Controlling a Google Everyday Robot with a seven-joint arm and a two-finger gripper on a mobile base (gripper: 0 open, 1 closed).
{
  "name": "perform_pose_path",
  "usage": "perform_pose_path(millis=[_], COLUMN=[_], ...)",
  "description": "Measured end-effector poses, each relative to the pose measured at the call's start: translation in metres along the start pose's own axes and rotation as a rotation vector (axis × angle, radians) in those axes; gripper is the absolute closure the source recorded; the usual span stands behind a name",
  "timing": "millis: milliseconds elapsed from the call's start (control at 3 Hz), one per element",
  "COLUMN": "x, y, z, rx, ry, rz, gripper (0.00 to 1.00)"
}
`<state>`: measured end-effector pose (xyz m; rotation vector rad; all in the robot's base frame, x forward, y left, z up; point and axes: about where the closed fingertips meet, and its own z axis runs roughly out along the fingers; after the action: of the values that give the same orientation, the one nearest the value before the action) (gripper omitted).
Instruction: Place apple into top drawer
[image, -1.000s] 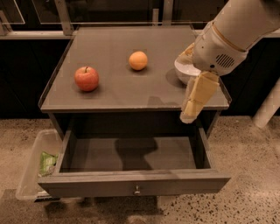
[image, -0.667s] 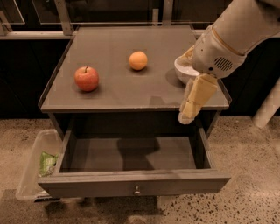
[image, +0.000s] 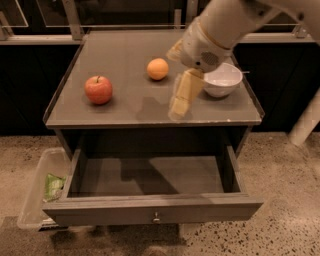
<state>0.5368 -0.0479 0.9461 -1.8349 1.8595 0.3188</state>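
Grey tabletop (image: 125, 55), with a slim raised rim. Carries three things: a red apple (image: 98, 89) at the left, stem up; a smaller orange fruit (image: 158, 69) farther back near the middle, well apart from the apple; a white bowl (image: 222, 80) at the right, near the edge. Shadowed toward the front middle, under the gripper (image: 179, 109), which points down between orange fruit and bowl.

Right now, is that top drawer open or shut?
Open. The top drawer is pulled out, its floor showing; the gripper hangs over the tabletop.

Orange (image: 157, 69), white bowl (image: 222, 80), bin (image: 34, 202) with packet (image: 52, 186).
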Motion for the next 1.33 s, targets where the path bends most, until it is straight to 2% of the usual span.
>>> perform_pose_path(millis=[333,667,1000,1333], x=[-0.042,-0.047,-0.044,-0.061], y=[-0.024,-0.024,-0.027,-0.051], z=[0.023,0.024,0.029,0.054], rx=[0.003,0.001,-0.003,-0.019], ry=[-0.031,-0.034,-0.05,-0.107], rz=[-0.098,-0.104,-0.076,-0.11], gripper=[0.0,0.0,0.0,0.0])
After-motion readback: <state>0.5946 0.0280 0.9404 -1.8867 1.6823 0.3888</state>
